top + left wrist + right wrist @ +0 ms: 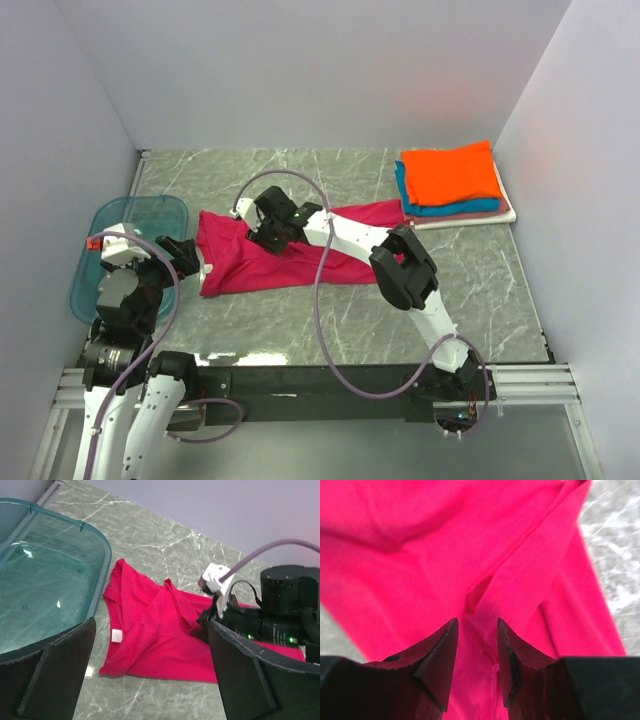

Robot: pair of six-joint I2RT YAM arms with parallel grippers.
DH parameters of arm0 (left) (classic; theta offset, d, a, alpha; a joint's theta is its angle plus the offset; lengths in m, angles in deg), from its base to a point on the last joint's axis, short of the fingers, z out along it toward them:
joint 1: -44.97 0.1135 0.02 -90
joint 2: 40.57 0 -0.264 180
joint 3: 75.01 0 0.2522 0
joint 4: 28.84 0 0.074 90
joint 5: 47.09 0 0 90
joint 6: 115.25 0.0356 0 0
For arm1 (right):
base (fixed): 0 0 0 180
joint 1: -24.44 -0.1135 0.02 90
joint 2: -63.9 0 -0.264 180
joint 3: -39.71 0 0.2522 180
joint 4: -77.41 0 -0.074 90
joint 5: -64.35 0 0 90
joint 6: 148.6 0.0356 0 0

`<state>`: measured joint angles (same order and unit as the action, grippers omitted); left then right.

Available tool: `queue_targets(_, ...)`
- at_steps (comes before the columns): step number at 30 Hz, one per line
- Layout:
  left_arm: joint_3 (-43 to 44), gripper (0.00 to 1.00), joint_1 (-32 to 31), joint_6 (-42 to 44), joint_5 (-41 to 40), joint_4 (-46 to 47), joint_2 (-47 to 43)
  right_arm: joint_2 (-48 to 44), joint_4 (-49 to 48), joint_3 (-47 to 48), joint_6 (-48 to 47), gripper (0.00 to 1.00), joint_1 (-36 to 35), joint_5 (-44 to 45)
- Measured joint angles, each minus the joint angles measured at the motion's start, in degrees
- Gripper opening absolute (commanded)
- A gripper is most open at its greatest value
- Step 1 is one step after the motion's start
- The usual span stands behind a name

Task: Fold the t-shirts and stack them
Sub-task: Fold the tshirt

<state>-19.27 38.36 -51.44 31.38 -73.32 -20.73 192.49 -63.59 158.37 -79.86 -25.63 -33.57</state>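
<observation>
The magenta-red t-shirt [290, 265] lies spread and rumpled in the middle of the table, its white label [116, 635] near the left edge. My right gripper [263, 233] reaches across onto the shirt's upper left part. Its fingers [440, 650] are part open around a raised fold of the red cloth [480, 610]. My left gripper [185, 257] hovers by the shirt's left edge, wide open and holding nothing [152, 625]. At the back right sits a stack of folded t-shirts with orange [452, 172] on top, then teal-blue [408, 196], pinkish and white below.
A translucent blue plastic tray [100, 215] sits at the left edge of the table, just left of the shirt and my left gripper. Grey walls close in the left, back and right sides. The right arm's purple cable [322, 300] loops over the table in front of the shirt.
</observation>
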Motion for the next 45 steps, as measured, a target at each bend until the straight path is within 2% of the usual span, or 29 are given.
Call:
queue_targets(6, -0.35, 0.99, 0.00, 0.00, -0.02, -0.02, 0.02, 2.84, 0.20, 3.96, 0.83, 0.42, -0.66, 2.71)
queue_targets(9, -0.57, 1.00, 0.00, 0.00, -0.15, -0.04, -0.20, 3.15, 0.44, 3.96, 0.83, 0.34, -1.14, 3.43)
queue_targets(10, -0.57, 0.99, 0.00, 0.00, -0.15, 0.00, -0.28, 3.15, 0.52, 3.96, 0.85, 0.26, -1.18, 3.63)
queue_targets(13, -0.57, 0.99, 0.00, 0.00, -0.22, 0.04, -0.46, 3.15, 0.52, 3.96, 0.76, 0.11, -1.18, 3.87)
queue_targets(17, -0.57, 1.00, 0.00, 0.00, -0.35, 0.04, -0.46, 2.91, -0.33, 3.04, 0.83, 0.01, -1.16, 4.48)
queue_targets(23, -0.57, 0.99, 0.00, -0.02, -0.37, 0.04, -0.46, 0.35, -2.86, -1.51, 1.33, 0.00, -0.31, 7.82)
queue_targets(27, -0.57, 0.99, 0.00, -0.02, -0.37, 0.02, -0.46, -2.43, -5.44, -4.42, 2.51, 0.00, 2.84, 10.40)
queue_targets(30, -0.57, 0.99, 0.00, -0.02, -0.35, 0.04, -0.46, -3.54, -7.10, -4.85, 4.50, 0.27, 6.54, 11.69)
queue_targets(31, -0.57, 1.00, 0.00, -0.02, -0.35, 0.04, -0.46, -3.63, -7.54, -4.85, 5.16, 0.43, 7.61, 11.91)
queue_targets(32, -0.57, 1.00, 0.00, -0.02, -0.35, 0.02, -0.46, -3.63, -7.74, -4.81, 5.53, 0.46, 8.55, 12.04)
queue_targets(34, -0.57, 0.99, 0.00, -0.02, -0.35, 0.04, -0.46, -3.63, -7.41, -4.68, 6.73, 0.50, 10.62, 12.02)
queue_targets(41, -0.61, 0.99, 0.00, -0.81, 0.70, 0.11, 0.42, -3.91, -5.99, -4.74, 7.67, 0.55, 11.98, 9.75)
queue_targets(45, -1.53, 0.89, 0.00, -6.12, 4.83, 1.05, 3.76, -7.54, -2.82, -7.80, 3.58, 0.58, 12.79, 2.38)
